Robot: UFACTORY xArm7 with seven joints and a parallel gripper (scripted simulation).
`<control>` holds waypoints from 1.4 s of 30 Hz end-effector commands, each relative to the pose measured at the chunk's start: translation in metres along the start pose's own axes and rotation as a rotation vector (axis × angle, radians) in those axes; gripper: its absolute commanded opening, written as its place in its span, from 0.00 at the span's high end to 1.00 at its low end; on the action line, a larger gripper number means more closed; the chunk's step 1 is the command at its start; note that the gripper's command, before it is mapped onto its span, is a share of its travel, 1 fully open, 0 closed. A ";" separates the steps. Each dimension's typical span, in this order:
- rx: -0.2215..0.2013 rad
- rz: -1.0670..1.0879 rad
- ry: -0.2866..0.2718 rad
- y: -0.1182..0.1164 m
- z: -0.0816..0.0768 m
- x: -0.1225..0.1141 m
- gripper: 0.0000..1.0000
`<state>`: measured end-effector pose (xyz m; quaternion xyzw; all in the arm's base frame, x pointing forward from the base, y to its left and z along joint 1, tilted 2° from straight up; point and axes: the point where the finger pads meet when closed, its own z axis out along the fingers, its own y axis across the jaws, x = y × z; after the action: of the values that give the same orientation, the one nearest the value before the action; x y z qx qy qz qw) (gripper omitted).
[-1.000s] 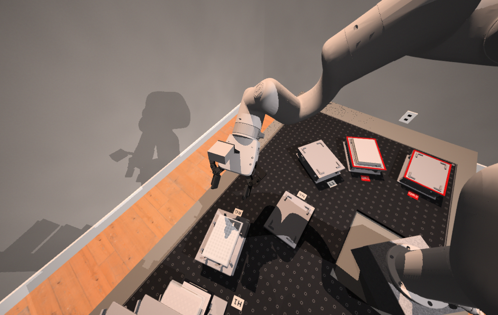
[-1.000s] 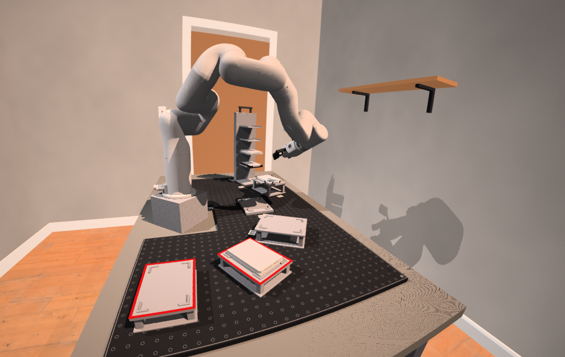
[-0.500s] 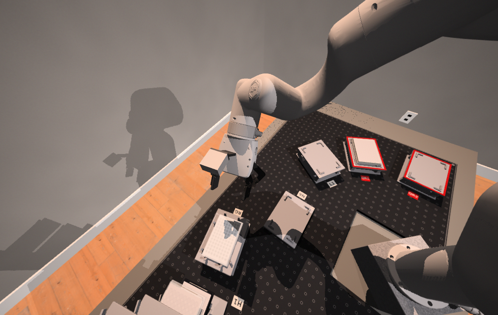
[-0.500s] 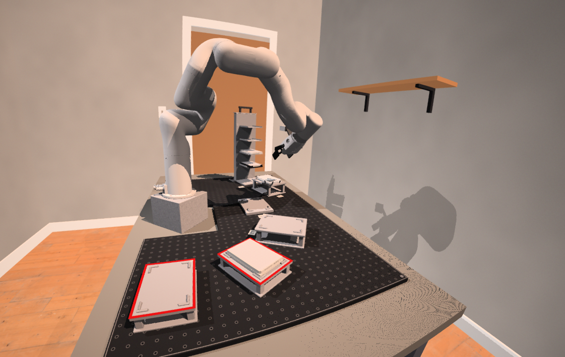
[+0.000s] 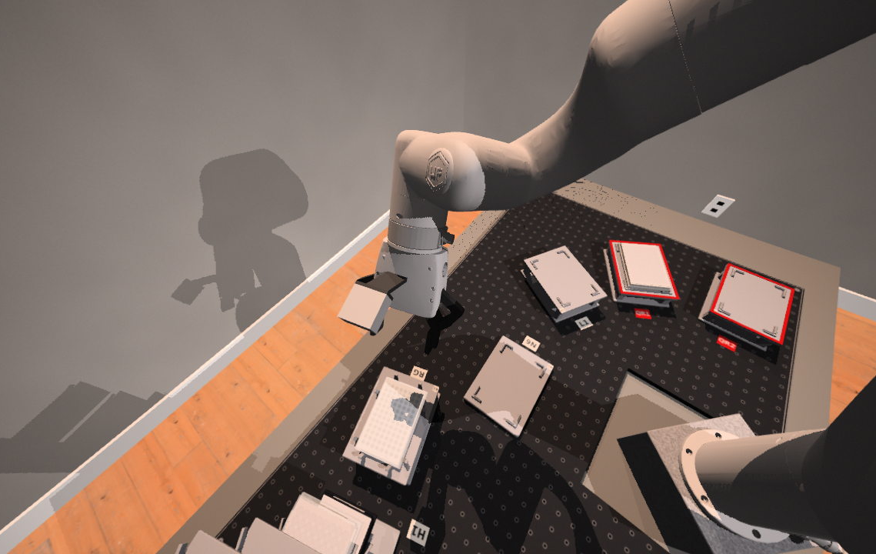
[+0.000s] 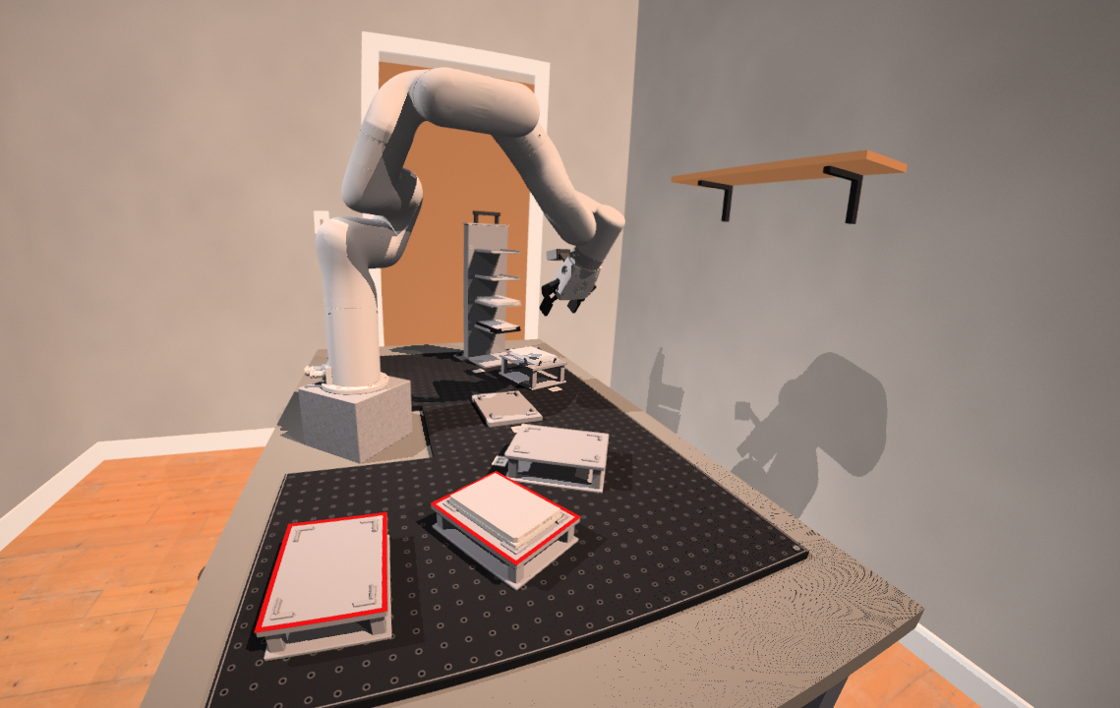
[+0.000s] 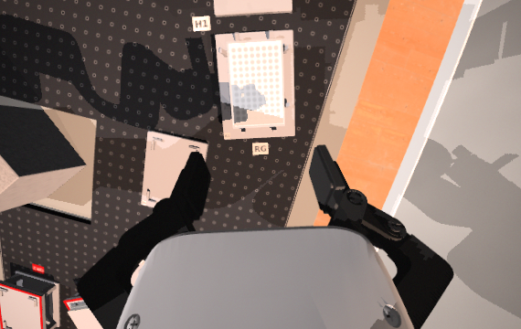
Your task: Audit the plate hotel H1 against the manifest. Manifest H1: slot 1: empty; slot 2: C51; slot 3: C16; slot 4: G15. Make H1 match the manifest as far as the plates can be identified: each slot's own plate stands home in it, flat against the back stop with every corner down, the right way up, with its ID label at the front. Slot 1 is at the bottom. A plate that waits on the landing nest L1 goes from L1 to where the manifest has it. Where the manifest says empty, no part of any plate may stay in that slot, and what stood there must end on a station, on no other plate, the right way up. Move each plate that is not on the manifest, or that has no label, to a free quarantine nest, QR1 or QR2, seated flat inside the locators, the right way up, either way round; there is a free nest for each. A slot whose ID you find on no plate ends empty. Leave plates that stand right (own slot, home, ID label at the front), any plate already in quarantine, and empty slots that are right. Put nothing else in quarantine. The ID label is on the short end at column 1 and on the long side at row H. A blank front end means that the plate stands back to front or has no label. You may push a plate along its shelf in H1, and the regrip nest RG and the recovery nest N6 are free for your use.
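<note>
One white dimpled plate (image 7: 257, 78) on RG nest (image 7: 288, 130) | black fingers spread, bare

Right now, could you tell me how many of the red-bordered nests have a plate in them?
1. The red nest beside the landing nest holds a plate; the other red nest, farther along, shows only its corner locators.

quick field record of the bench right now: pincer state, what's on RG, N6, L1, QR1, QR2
pincer: open, holding nothing, high above the bench edge near RG
RG nest: one well plate on it, wells up
N6 nest: no plate
L1 nest: no plate
QR1 nest: one plate seated, smooth face up
QR2 nest: no plate
H1 hotel: plates on some shelves; labels unreadable
</note>
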<state>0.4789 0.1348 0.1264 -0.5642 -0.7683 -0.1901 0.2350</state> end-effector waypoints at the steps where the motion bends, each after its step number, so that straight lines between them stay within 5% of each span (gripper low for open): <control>1: -0.002 0.002 -0.047 0.001 -0.001 -0.001 0.00; 31: -0.002 0.002 -0.513 0.001 -0.001 0.000 0.00; 42: -0.002 0.002 -0.601 0.001 -0.001 0.000 0.00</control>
<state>0.4787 0.1348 0.1258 -0.5948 -0.8037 -0.0179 0.0019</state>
